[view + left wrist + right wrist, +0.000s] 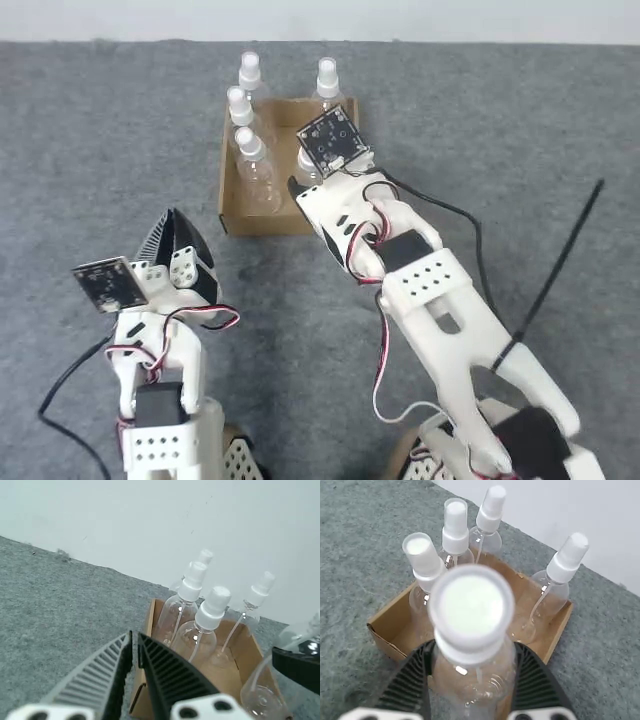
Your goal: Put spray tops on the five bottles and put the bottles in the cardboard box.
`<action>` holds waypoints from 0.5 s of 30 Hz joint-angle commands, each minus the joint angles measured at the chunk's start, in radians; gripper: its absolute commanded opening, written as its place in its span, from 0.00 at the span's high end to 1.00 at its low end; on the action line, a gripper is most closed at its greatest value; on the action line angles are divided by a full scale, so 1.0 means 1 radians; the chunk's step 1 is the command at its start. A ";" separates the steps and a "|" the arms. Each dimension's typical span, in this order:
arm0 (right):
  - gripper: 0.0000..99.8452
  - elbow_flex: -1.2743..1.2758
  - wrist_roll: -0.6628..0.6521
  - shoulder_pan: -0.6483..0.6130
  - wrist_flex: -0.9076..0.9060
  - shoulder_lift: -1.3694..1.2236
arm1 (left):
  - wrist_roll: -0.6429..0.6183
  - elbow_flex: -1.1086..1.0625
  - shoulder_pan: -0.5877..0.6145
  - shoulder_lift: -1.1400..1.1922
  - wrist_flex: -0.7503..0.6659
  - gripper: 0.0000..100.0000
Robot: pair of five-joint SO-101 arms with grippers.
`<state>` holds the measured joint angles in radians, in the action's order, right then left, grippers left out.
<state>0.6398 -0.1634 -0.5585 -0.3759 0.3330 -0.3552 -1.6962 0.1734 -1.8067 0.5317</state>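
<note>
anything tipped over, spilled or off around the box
Nothing stands out: four capped bottles stand upright in the cardboard box, and the fifth bottle is held upright by the right gripper over the box. No spills or damage visible.

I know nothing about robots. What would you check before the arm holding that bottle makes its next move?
1. Hold of the right gripper on the fifth bottle: ok.
2. Its spray top fitted: ok.
3. The other four bottles upright in the cardboard box, tops on: ok.
4. Held bottle over the box's free corner: ok.
5. Held bottle's base resting on the box floor: cannot tell.
6. The left gripper shut, empty, apart from the box: ok.
</note>
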 commanded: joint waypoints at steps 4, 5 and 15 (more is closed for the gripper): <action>0.99 -0.072 0.015 -0.001 0.085 -0.051 | 0.011 0.012 0.002 -0.012 0.002 0.99; 0.99 -0.072 0.015 -0.001 0.097 -0.064 | 0.011 0.012 0.002 -0.012 0.003 0.99; 0.99 -0.072 0.025 0.056 0.179 -0.096 | 0.011 0.012 0.002 -0.012 0.005 0.99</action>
<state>0.6260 -0.1619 -0.5309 -0.2256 0.2179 -0.3552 -1.6962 0.1734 -1.8067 0.5317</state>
